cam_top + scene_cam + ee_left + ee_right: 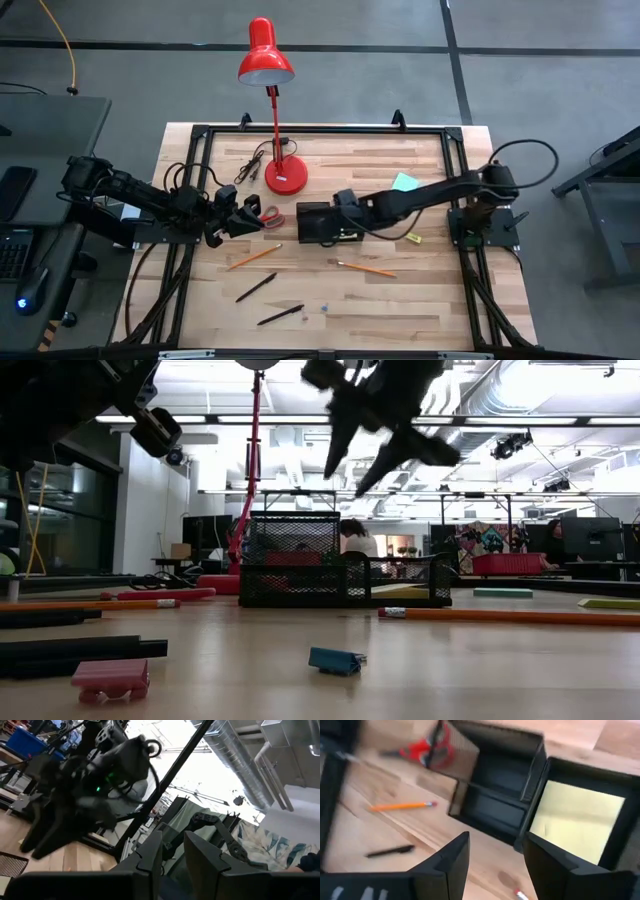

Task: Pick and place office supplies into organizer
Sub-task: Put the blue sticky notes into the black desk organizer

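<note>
The counter (330,300) is a pale butcher-block slab of glued wood strips inside a black tube frame. Only the high view shows its whole layout. A red desk lamp (285,175) with a round base and cone shade stands at the far middle.

The organizer (318,222) sits near the counter's centre, just in front of the lamp base. The low view shows its walls are black wire mesh; the right wrist view alone looks down into it and shows a yellow sticky pad (577,820) lying flat in one compartment, with the other compartments dark and boxy.

The right claw (343,212) hangs above the organizer, its fingers spread with nothing between them, as the right wrist view and the low view both show. The left claw (232,215) is lifted off the counter beside the red-handled scissors (268,216); its wrist view points up into the room, its fingers (150,857) stand apart with a narrow gap, and nothing is seen held.

A teal sticky pad (405,182) lies flat toward the right. Two orange pencils (253,257) (366,268) and two slim black pens (256,287) (280,315) lie scattered on the near half. A tiny yellow block (413,238) rests right of the organizer. Only the low view resolves two small clips nearest the camera, one pink (110,678), one teal (335,660).
</note>
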{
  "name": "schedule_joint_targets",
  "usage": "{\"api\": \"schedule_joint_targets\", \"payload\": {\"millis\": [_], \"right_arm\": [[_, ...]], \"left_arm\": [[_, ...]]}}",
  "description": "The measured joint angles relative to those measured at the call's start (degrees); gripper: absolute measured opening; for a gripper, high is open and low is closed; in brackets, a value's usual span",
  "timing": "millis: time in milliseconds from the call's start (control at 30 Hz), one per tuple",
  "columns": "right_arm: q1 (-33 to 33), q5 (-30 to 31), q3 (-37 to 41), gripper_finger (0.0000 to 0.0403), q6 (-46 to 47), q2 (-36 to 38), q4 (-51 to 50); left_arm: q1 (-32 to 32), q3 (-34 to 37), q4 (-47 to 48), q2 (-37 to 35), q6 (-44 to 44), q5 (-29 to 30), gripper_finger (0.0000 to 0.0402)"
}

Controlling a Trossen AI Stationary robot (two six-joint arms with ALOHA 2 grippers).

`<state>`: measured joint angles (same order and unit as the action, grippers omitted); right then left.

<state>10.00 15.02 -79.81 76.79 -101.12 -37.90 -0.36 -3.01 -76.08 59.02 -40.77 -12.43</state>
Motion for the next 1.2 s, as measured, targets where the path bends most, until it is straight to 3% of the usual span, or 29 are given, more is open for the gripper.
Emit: {"api": "schedule_joint_targets", "payload": {"millis": [233, 333, 467, 700, 800, 867, 1067, 1200], "right_arm": [[3.0, 9.4, 0.0, 0.0189, 6.6, 2.7, -6.9], [4.5, 10.1, 0.2, 0.0189, 9.9, 2.4, -9.1], [6.5, 10.6, 0.1, 0.0178, 12.4, 2.4, -4.4], [11.7, 22.5, 0.0, 0.0160, 4.8, 2.8, 26.3], [12.7, 27.1, 0.9, 0.0159, 4.3, 2.1, 28.4], [12.7, 28.6, 5.6, 0.0158, 5.4, 2.1, 36.3], [13.7, 32.3, 27.9, 0.0154, -0.8, 2.6, 80.3], [13.9, 38.8, 41.4, 0.0153, -9.0, 9.5, 102.5]], "left_arm": [[0.0, 0.0, 0.2, 0.0, 0.0, 0.0, 0.0074], [0.0, 0.0, 0.2, 0.0, 0.0, 0.0, 0.0074], [0.0, 0.0, 0.2, 0.0, 0.0, 0.0, 0.0074], [0.0, 0.0, 0.0, 0.0, 0.0, -0.7, 0.0074], [0.0, 0.0, 0.0, 0.0, 0.0, -0.9, 0.0074], [0.0, 0.0, 0.0, 0.0, 0.0, -0.8, 0.0074], [0.0, 0.0, -0.5, 0.0, -0.4, -0.9, 0.0074], [0.0, 0.0, -0.5, 0.0, -2.0, -0.9, 0.0074]]}}
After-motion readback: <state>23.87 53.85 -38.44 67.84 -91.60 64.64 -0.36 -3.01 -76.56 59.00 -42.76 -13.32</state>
